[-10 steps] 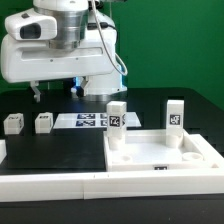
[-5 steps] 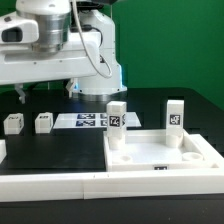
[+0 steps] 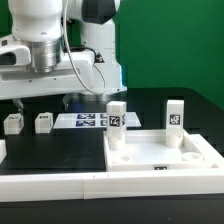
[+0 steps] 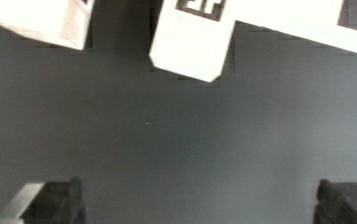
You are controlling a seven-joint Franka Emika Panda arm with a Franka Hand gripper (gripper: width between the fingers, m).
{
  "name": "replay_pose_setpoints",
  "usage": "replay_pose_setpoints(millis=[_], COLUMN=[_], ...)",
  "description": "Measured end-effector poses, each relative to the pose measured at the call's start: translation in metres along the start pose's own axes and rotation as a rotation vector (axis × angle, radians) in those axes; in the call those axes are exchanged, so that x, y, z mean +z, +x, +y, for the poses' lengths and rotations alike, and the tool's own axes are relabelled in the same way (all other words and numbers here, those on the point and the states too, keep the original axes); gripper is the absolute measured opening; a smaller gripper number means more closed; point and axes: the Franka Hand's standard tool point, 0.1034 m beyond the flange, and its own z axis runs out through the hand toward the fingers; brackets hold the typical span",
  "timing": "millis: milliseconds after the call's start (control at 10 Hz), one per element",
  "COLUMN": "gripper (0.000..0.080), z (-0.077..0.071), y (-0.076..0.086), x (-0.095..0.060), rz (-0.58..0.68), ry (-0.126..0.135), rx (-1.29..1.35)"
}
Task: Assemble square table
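Observation:
The square table slab (image 3: 160, 155) lies at the front on the exterior view's right. Two white tagged legs stand upright on it, one (image 3: 117, 122) at its far left corner and one (image 3: 176, 115) at its far right corner. Two loose legs (image 3: 13, 123) (image 3: 43, 122) lie on the black table at the left. My gripper (image 3: 40, 101) hangs open and empty just above and behind them. In the wrist view both loose legs (image 4: 42, 22) (image 4: 196, 40) show ahead of the open gripper (image 4: 200, 205), with bare table between the dark fingertips (image 4: 50, 203).
The marker board (image 3: 85, 120) lies flat behind the slab, between the loose legs and the left standing leg. Long white border bars (image 3: 50, 184) run along the front edge and past the slab. A green wall stands behind the table.
The arm has swung toward the exterior view's left and come lower, bringing the open gripper over the two loose legs. The slab and legs have not moved.

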Motion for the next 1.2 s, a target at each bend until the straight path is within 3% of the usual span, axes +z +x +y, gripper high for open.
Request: replay_pose_setpoints(millis=[400, 600, 1200], gripper=[0.0648, 0.0648, 0.0648], z=[0.000, 0.003, 0.003], y=[0.000, -0.006, -0.016], x=[0.000, 0.006, 0.015], rz=[-0.001, -0.009, -0.049], ry=[0.000, 0.018, 0.030], rx=[-0.003, 0.102, 0.151])
